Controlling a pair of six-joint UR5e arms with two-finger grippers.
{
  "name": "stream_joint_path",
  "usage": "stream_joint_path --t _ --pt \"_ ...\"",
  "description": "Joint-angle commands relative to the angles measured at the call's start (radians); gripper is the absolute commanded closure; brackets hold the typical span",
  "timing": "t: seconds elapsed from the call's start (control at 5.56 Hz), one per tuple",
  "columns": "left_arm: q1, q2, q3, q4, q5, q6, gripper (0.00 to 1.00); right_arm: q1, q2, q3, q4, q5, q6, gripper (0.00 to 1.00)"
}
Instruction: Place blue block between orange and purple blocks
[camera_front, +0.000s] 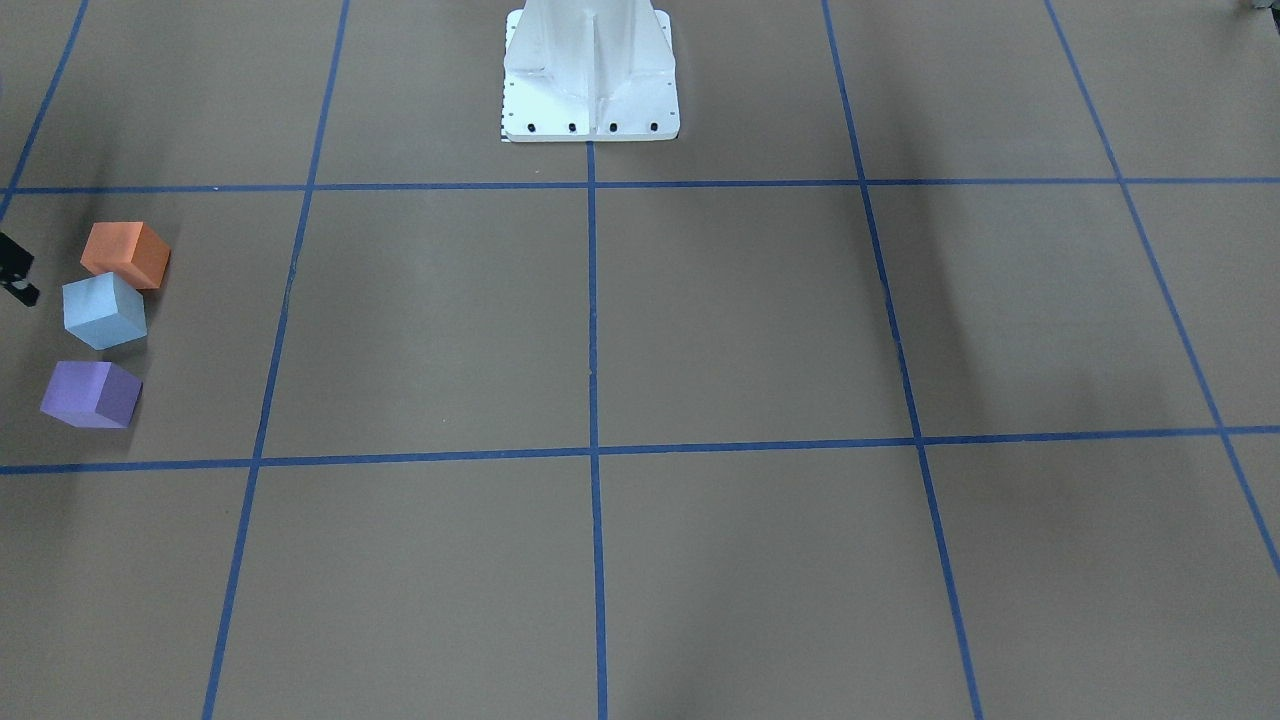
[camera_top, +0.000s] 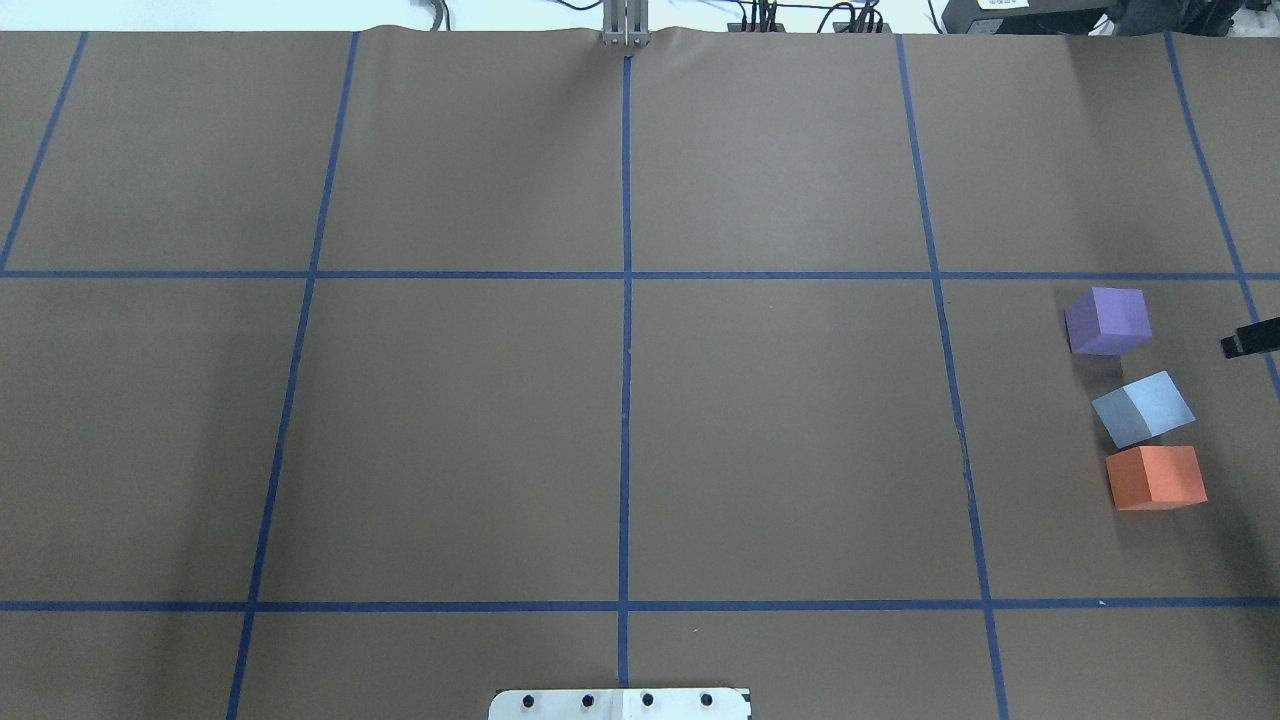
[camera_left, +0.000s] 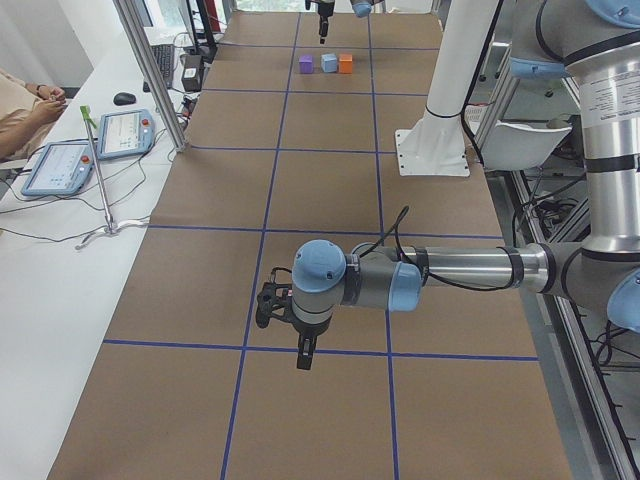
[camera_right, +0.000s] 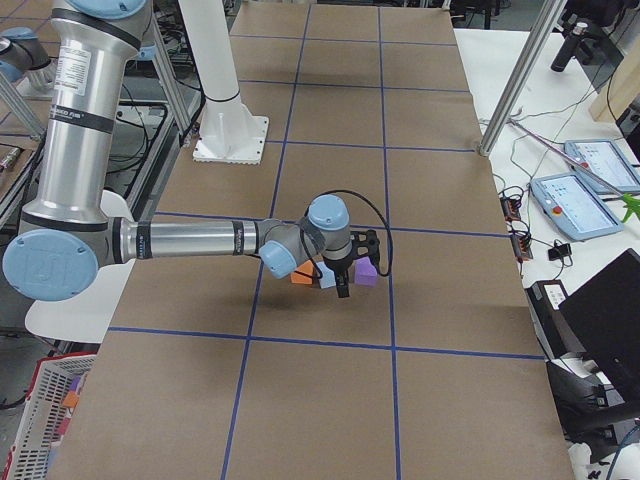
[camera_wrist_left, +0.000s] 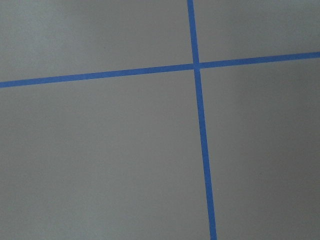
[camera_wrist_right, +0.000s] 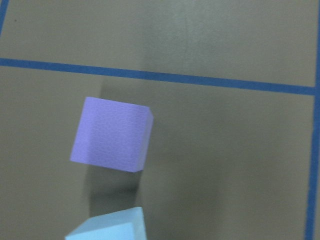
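The orange block (camera_front: 126, 254), the light blue block (camera_front: 104, 311) and the purple block (camera_front: 92, 394) lie in a row on the brown table. The blue one is in the middle, turned a little, close to the orange and apart from the purple. The overhead view shows the purple (camera_top: 1107, 321), blue (camera_top: 1143, 408) and orange (camera_top: 1156, 477) blocks at the right. My right gripper (camera_top: 1250, 340) hangs beside the row and holds nothing; only black tips show, so I cannot tell if it is open. My left gripper (camera_left: 303, 350) hovers far from the blocks; I cannot tell its state.
The white robot base (camera_front: 590, 75) stands at the table's near middle. Blue tape lines (camera_top: 626, 350) divide the brown table into squares. An operator's desk with tablets (camera_left: 90, 150) runs along one side of the table.
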Motion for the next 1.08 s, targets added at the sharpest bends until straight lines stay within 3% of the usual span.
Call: stream_joint_path --t 0.0,0.9 --pt "0.0 0.0 0.001 0.001 0.0 0.0 0.0 0.234 0.007 0.023 -0.332 0.033 -0.434 0.01" --pt "-0.003 0.002 0.018 0.003 0.0 -0.005 0.0 0.238 -0.021 0.01 -0.355 0.028 -0.426 0.0"
